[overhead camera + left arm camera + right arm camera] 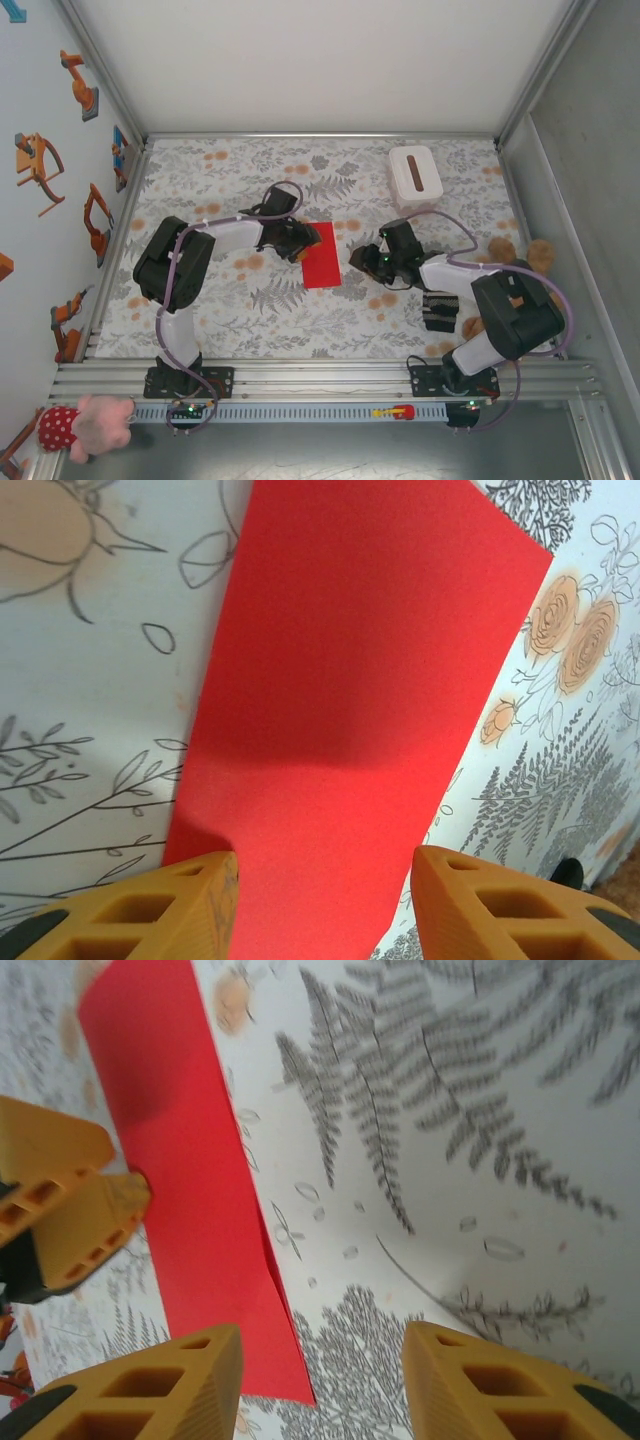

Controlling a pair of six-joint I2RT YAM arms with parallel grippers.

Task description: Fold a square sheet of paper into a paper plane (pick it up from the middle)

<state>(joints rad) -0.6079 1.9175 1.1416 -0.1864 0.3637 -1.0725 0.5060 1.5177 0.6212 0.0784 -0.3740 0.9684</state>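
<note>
So the square sheet of paper (321, 262) is lying flat on the table (250, 300) about midway between the two arms. Right now it reads as a long red rectangle, not a square (folded in half, I'd guess; the right wrist view shows two layers gaping a little along one long edge). The left gripper (303, 243) is down over the far end of the sheet, on its left side, jaws part-way apart; from its own camera the fingers straddle the sheet's width and nothing is pinched. The right gripper (362, 258) sits just beside the opposite long edge, jaws likewise apart and empty; one corner of the sheet pokes in between its fingers.

What I'd worry about: the paper is thin and flat against the table, so fingers coming together could skid over it or shove it sideways; that would wreck the alignment for the next crease. If the left jaws bunch the end instead of lifting it, you get a crumple, not a fold; same if the loose top layer catches a fingertip and peels open. The grippers are also near each other, so a careless reach could bump them; and grabbing an end rather than the middle may let the sheet droop and twist.
</note>
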